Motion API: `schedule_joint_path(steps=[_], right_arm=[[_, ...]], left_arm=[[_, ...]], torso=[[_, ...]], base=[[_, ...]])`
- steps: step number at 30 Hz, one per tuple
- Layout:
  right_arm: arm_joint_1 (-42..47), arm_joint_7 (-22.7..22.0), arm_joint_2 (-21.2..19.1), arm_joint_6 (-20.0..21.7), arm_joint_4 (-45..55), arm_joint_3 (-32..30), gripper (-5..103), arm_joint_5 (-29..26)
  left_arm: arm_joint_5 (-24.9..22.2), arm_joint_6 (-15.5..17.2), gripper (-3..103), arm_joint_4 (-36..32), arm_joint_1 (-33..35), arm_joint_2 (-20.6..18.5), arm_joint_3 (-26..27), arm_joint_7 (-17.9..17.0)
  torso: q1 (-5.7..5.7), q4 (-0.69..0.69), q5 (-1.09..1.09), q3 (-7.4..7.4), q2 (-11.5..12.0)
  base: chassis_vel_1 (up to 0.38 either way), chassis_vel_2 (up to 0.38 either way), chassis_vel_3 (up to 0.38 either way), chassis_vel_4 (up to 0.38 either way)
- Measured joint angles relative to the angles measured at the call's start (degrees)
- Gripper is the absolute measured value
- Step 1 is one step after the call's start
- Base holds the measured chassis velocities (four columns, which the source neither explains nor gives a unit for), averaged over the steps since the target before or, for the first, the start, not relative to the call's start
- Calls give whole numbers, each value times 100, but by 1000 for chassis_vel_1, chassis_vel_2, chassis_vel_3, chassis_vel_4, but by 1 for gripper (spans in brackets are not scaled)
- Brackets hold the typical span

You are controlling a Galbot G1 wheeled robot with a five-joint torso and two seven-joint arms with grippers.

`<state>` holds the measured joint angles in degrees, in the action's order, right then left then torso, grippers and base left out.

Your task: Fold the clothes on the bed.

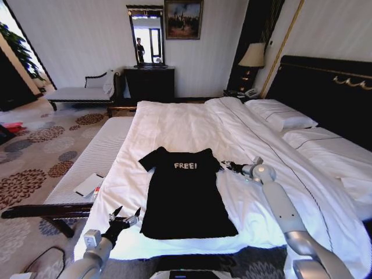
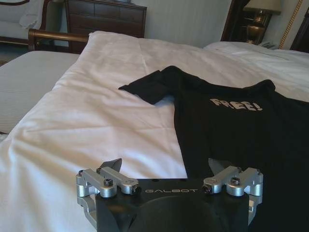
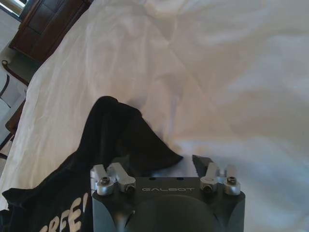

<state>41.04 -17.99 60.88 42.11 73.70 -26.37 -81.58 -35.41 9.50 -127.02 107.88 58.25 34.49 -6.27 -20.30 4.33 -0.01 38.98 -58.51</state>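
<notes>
— The grippers?
— Right gripper (image 1: 228, 167) is spread open at the T-shirt's (image 1: 185, 200) right sleeve (image 3: 140, 140), one finger seemingly touching the cloth. Left gripper (image 1: 126, 216) is also open, low beside the hem's left corner.
— And the shirt?
— Flat, "FREE!" (image 1: 185, 165) up, near the foot of the bed (image 1: 174, 125), on the white duvet (image 2: 96, 121).

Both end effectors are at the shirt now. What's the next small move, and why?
Probably lower the right end effector and close on the sleeve. It hangs open right at that sleeve of the T-shirt, which lies flat and unfolded on the bed. The left end effector is open near the hem corner, gripping nothing.
</notes>
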Motion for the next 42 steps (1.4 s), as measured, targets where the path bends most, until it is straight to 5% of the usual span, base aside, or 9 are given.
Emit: schedule_joint_path(steps=[6,18,25,29,30,33,37,39,42], right_arm=[[57,-95,167,2,24,-46,98,-46],[-188,-332,571,12,-127,-8,100,-136],[-405,110,641,13,-635,15,101,260],[-483,301,612,12,-842,66,92,496],[-495,345,605,12,-882,71,82,547],[-506,392,614,12,-908,70,76,597],[-527,576,625,9,-995,94,54,785],[-537,623,617,-2,-1034,100,54,831],[-563,763,588,-78,-1141,121,38,954]], left_arm=[[36,4,100,4,7,1,-32,-3],[7,5,100,-16,60,0,70,-7],[-4,8,100,-2,40,3,17,-14],[-3,8,100,-1,63,5,49,-14],[-6,8,100,5,64,6,65,-11],[-15,8,100,28,55,6,73,-6],[-20,7,100,62,9,4,5,-3],[-20,7,100,69,1,5,-5,-3],[-20,3,100,91,-1,14,-7,5]], torso=[[0,0,1,0,0],[0,-1,0,0,0],[0,-1,1,0,0],[0,-1,1,0,0],[0,-1,0,0,0],[0,0,0,0,0],[0,-1,1,0,0],[0,-1,0,0,0],[0,-1,1,0,0]], base=[[0,0,0,0],[0,0,0,0],[0,0,0,0],[0,0,0,0],[0,0,0,0],[0,0,0,0],[0,0,0,0],[0,0,0,0],[0,0,0,0]])
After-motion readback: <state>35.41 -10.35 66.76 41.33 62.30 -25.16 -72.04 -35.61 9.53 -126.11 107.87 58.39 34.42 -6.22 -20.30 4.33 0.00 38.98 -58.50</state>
